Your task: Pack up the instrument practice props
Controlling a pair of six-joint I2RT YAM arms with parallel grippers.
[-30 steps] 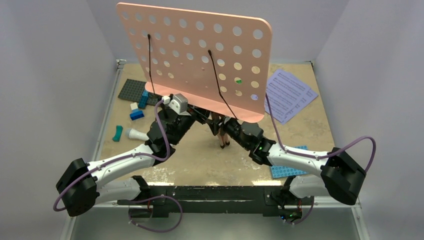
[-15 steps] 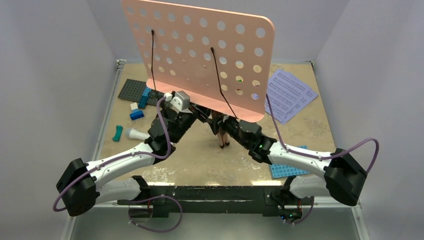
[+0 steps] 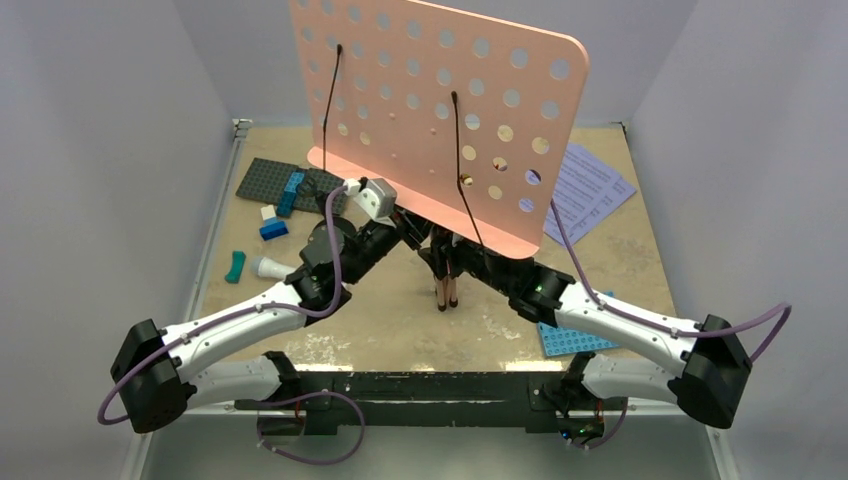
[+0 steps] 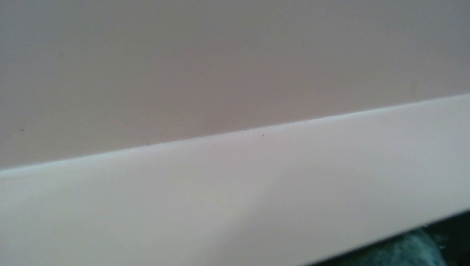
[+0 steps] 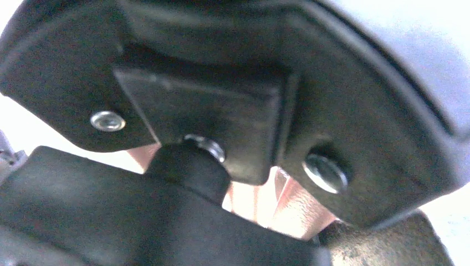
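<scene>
The pink music stand's hole-dotted desk [image 3: 440,110] stands tilted over the table's middle, its folded legs [image 3: 446,290] below. My left gripper [image 3: 412,230] reaches under the desk's lower edge; its fingers are hidden, and the left wrist view shows only the pink desk [image 4: 221,183]. My right gripper [image 3: 472,262] is at the stand's shaft from the right, closed on the pink shaft [image 5: 288,208] under a black bracket [image 5: 210,122]. Lavender sheet-music pages [image 3: 590,190] lie at the far right. The grey-white microphone [image 3: 268,268] lies at the left. The black mic stand is partly in view behind my left arm.
A grey studded plate [image 3: 270,180] with blue bricks [image 3: 288,195] lies at the far left. A teal piece [image 3: 234,266] lies beside the microphone. A blue studded plate [image 3: 575,338] lies at the near right under my right arm. Walls enclose the table on three sides.
The music stand has moved right and its desk has risen more upright. My right arm has shifted right with it; my left arm has barely moved.
</scene>
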